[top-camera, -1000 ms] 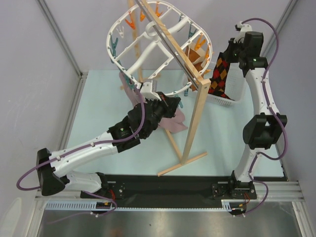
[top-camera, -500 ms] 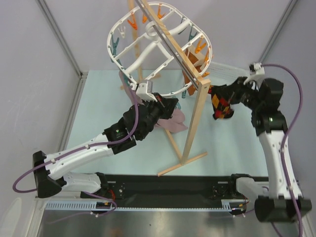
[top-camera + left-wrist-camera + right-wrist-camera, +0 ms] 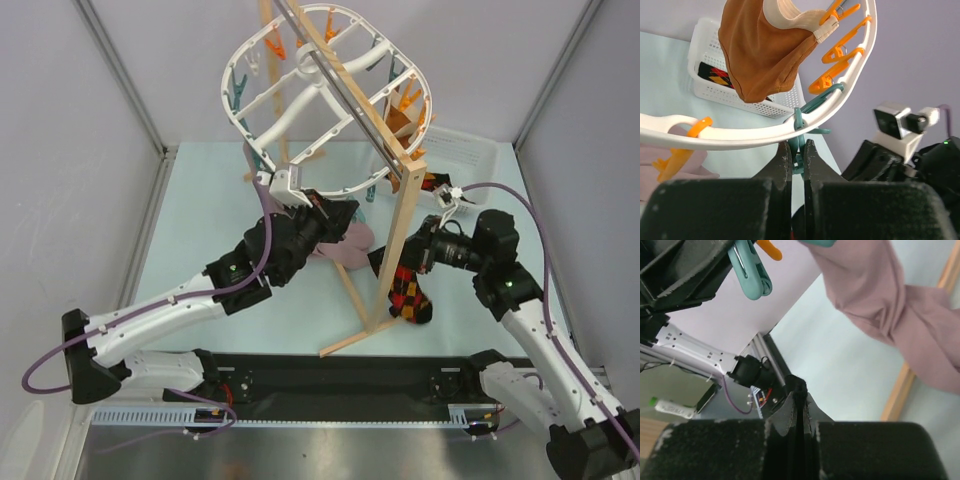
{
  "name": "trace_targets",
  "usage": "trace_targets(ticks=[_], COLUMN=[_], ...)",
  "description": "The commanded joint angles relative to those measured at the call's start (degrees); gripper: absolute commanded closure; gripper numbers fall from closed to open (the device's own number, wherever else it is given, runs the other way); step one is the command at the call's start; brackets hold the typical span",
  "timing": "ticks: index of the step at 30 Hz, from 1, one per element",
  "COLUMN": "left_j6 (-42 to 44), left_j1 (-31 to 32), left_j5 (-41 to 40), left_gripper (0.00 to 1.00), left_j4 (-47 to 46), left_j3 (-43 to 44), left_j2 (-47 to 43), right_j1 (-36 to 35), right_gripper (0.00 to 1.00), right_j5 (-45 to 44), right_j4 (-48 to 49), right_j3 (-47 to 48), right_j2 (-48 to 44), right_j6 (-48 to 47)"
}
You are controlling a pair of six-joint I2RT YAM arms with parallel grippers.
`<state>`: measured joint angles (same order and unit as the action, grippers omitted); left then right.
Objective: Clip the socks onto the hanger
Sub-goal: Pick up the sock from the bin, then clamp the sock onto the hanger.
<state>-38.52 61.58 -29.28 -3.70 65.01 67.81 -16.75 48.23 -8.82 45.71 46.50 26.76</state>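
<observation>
Teal clip [image 3: 799,131] squeezed by left pincer [image 3: 798,159]; diamond-check sock [image 3: 408,295], gripped in right pincer [image 3: 799,395], moved from basket [image 3: 475,150] to hanger [image 3: 740,140]; feed-in next.

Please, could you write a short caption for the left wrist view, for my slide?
Left claw pinches a teal clip on the white hanger, beside a hung orange garment.

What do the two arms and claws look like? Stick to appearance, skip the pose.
Both match: the left arm and right arm have white links, bulky black joint housings and a purple cable looping alongside. Each wrist carries a small white camera bracket. The left claw and right claw have flat black fingers.
</observation>
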Motion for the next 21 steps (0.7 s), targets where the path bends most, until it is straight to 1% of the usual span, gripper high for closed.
trace_targets(ticks=[1,2,5,11,21], left_j6=[-2.35,-2.43,-2.79,-3.58,-3.84], left_j1=[-0.41,-0.41,-0.41,-0.41,-0.41], left_j5=[0.71,0.71,0.63,0.27,0.89], left_gripper=[1.00,1.00,1.00,1.00,1.00], left_j4=[0.63,0.54,0.63,0.28,0.45], left_j3=[-0.85,-0.85,-0.94,-1.29,-1.73], left_j2=[-1.80,-1.89,-2.07,-2.68,-2.77], right_j1=[-3.19,-3.63,-4.60,-4.78,-4.60], right_gripper=[1.00,1.00,1.00,1.00,1.00], right_j5=[2.66,3.44,4.33,6.00,3.81], right_j4=[14.08,18.18,23.13,29.99,31.23], right_j3=[-0.36,-0.62,-0.54,-0.01,0.78], right_j2=[1.65,3.14,5.35,9.04,9.66], right_j6=[5.13,6.10,8.57,12.61,13.49])
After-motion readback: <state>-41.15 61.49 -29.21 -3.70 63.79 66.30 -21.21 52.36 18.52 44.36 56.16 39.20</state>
